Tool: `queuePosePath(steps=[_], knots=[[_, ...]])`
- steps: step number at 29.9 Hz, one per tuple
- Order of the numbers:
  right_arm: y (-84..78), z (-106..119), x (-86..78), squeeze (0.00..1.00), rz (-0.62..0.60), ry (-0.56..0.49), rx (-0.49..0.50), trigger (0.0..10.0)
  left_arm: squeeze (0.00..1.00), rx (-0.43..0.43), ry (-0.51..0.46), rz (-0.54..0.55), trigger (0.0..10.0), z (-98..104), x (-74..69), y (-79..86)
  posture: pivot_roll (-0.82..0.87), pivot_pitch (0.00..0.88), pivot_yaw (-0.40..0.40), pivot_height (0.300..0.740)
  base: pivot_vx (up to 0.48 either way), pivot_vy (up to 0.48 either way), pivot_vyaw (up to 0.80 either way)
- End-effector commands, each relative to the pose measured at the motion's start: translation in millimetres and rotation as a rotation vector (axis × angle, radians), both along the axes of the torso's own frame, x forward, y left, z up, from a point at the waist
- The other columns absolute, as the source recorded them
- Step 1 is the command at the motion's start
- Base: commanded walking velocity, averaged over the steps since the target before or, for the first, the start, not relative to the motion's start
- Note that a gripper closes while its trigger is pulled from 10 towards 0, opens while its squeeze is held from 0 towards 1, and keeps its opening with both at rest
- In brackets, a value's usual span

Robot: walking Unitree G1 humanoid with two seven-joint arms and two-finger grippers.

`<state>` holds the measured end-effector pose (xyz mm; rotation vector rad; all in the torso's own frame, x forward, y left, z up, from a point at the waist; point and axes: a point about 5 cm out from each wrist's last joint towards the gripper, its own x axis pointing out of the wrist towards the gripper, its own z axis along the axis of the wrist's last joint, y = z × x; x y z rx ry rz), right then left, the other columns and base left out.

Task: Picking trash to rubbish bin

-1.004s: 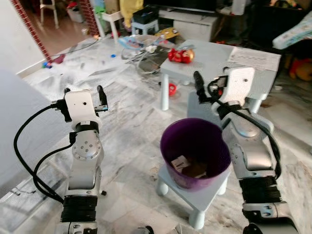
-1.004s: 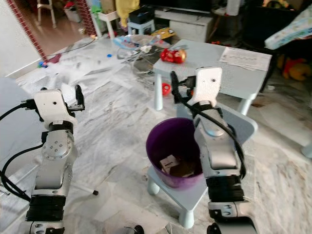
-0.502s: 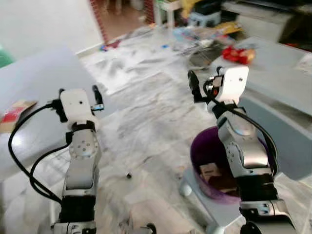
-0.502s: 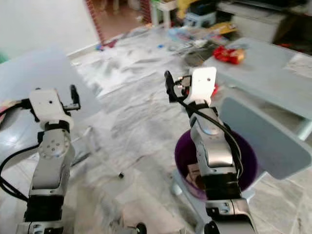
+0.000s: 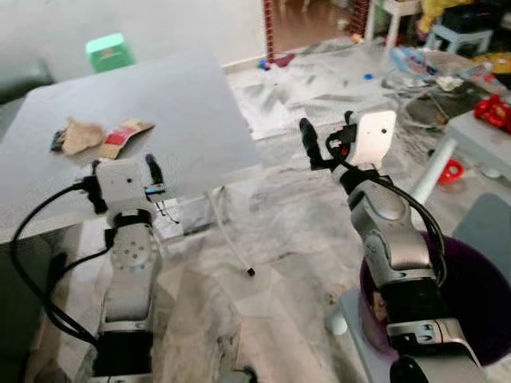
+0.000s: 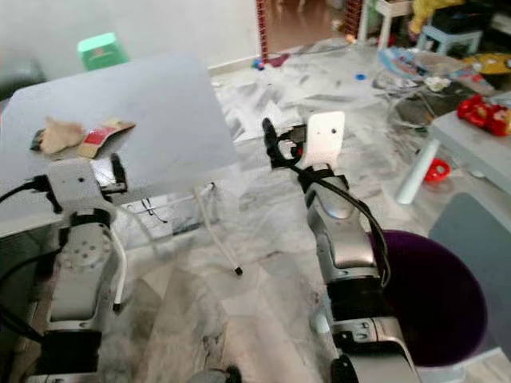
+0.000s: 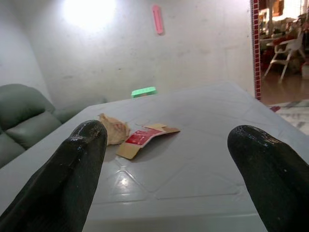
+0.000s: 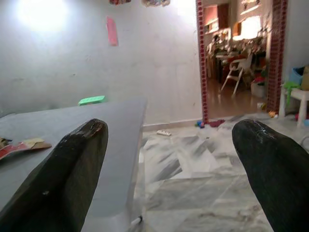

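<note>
A crumpled brown paper (image 5: 78, 134) and a red-and-brown cardboard packet (image 5: 124, 136) lie on the big grey table (image 5: 184, 104) ahead to my left. The left wrist view looks along the tabletop at the paper (image 7: 114, 129) and packet (image 7: 145, 137). My left gripper (image 7: 166, 145) is raised at the table's near edge, open and empty. My right gripper (image 5: 335, 140) is raised over the marble floor beside the table's right corner, also open and empty. The purple bin (image 5: 471, 303) stands low at my right, behind the right arm.
A green stool (image 5: 109, 52) stands beyond the table, and a grey sofa (image 7: 24, 121) lies to its left. A thin white table leg (image 5: 231, 239) slants to the floor. A small blue-grey table (image 5: 487, 132) and floor clutter (image 5: 431, 68) lie far right, by a doorway.
The camera has swung left: the bin slid from the middle to the lower right, and the grey table with the trash came into view. Both grippers stay raised and open.
</note>
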<state>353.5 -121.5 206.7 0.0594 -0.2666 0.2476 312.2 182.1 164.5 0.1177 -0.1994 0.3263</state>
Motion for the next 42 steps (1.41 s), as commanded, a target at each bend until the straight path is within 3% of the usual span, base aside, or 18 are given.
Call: queuePosePath(steps=[1,11,42], knots=[[9.0,-3,0.6,0.0,0.022,0.01,0.0,10.0,0.0,0.01,0.01,0.02,10.0,-2,0.3,6.9,-0.01,0.026,0.075,0.74,0.0,0.0,0.0],[5.3,-7,-0.1,0.0,0.015,0.01,-0.014,10.0,0.0,-0.024,0.034,0.006,10.0,-7,2.9,4.4,-0.02,0.032,0.071,0.74,0.0,0.059,0.0],[3.4,-5,1.1,0.0,0.012,-0.009,-0.018,10.0,0.0,-0.026,0.046,0.006,10.0,-9,3.8,-3.2,-0.02,0.037,0.072,0.74,0.0,0.479,0.0]])
